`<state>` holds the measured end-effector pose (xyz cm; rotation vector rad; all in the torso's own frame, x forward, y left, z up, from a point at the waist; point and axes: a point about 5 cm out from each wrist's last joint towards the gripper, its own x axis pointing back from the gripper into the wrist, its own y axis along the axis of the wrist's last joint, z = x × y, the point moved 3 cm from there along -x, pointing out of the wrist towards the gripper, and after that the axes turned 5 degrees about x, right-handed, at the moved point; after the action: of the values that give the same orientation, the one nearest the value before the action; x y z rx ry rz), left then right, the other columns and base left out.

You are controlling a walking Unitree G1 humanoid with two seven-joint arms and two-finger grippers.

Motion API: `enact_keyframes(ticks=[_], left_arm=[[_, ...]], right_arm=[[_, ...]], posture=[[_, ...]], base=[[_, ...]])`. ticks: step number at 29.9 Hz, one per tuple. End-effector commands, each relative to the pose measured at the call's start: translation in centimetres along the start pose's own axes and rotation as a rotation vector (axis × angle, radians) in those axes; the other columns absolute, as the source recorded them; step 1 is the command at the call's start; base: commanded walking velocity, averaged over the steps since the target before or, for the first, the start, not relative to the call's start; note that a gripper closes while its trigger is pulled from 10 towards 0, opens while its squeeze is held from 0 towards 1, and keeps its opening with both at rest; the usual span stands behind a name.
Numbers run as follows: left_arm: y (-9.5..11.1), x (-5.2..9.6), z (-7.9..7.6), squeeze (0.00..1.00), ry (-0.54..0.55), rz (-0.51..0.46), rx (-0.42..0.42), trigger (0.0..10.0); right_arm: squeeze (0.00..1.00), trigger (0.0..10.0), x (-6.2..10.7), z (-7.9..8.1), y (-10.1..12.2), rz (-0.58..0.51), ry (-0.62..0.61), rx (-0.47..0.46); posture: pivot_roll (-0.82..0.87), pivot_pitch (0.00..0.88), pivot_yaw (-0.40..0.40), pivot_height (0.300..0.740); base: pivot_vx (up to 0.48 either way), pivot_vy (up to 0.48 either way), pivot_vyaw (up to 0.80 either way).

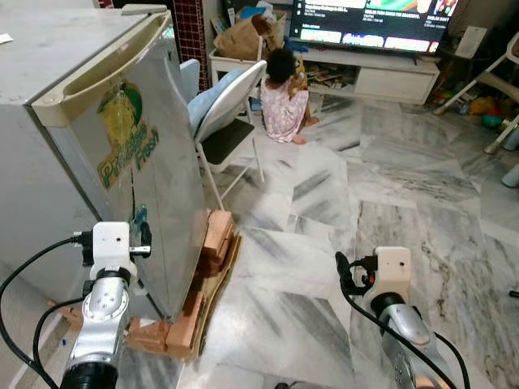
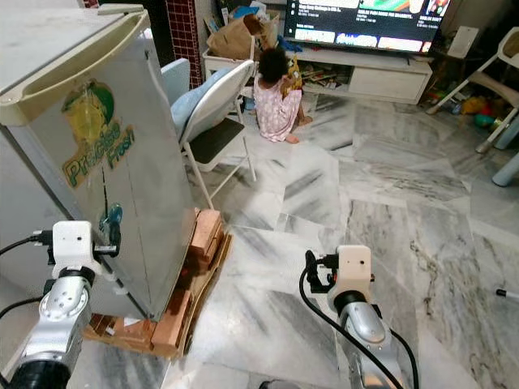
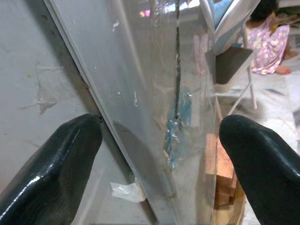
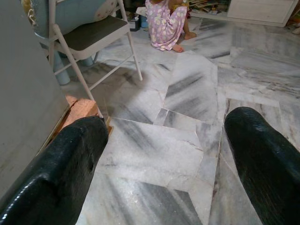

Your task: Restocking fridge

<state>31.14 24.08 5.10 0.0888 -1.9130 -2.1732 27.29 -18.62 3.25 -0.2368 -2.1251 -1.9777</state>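
Near left, left gripper [image 3: 159,154] spread wide, straddling fridge [image 1: 122,162] door edge; door-opening step, next hook edge, pull. Right gripper [image 4: 173,159] spread, empty.

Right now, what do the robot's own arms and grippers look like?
Both arms are silver metal with ribbed black sections lower down. Each wrist carries a white boxy housing, with black cables looping from it. The left gripper and right gripper each have two thick, rounded, glossy black fingers. No printed markings can be made out.
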Motion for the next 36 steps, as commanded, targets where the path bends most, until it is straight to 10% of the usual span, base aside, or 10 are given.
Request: enact_keyframes(ticks=[1, 6, 12, 17, 22, 33, 36], left_arm=[[0.3, -0.5, 0.3, 0.00, 0.014, -0.011, -0.007, 10.0], [0.7, -1.2, 0.0, 0.00, 0.004, -0.018, 0.011, 10.0], [1.3, -1.4, -4.0, 0.00, -0.175, -0.030, 0.035, 10.0], [3.9, 1.4, -12.8, 0.00, -0.621, -0.117, 0.049, 10.0], [4.5, 4.3, -16.8, 0.00, -0.852, -0.121, 0.051, 10.0], [2.3, 2.3, -10.7, 0.00, -0.594, -0.060, -0.020, 10.0], [1.5, 2.9, -7.3, 0.00, -0.443, -0.041, 0.007, 10.0]], right_arm=[[0.00, 10.0, 0.1, -0.2, 0.6, -0.018, -0.003, 0.001], [0.00, 10.0, 0.1, -0.1, 0.7, -0.018, 0.000, 0.002], [0.00, 10.0, 0.0, -0.3, 0.5, 0.000, -0.001, 0.013], [0.00, 10.0, 0.6, -0.9, -2.7, 0.188, -0.008, 0.089], [0.00, 10.0, 1.1, -0.6, -4.5, 0.295, 0.033, 0.090], [0.00, 10.0, 1.0, 0.1, -4.1, 0.277, 0.084, 0.084], [0.00, 10.0, 0.7, -0.3, -1.5, 0.129, 0.021, -0.002]], posture=[[0.00, 0.019, -0.016, 0.740], [0.00, 0.019, -0.019, 0.740], [0.01, 0.022, -0.020, 0.740], [0.01, 0.021, -0.020, 0.740], [0.00, 0.020, -0.018, 0.740], [0.01, 0.019, -0.007, 0.740], [0.01, 0.022, 0.003, 0.740]], base=[[0.000, 0.000, 0.00], [0.000, 0.000, 0.00], [0.000, 0.000, 0.00], [0.000, 0.000, 0.00], [0.000, 0.000, 0.00], [0.000, 0.000, 0.00], [0.000, 0.000, 0.00]])
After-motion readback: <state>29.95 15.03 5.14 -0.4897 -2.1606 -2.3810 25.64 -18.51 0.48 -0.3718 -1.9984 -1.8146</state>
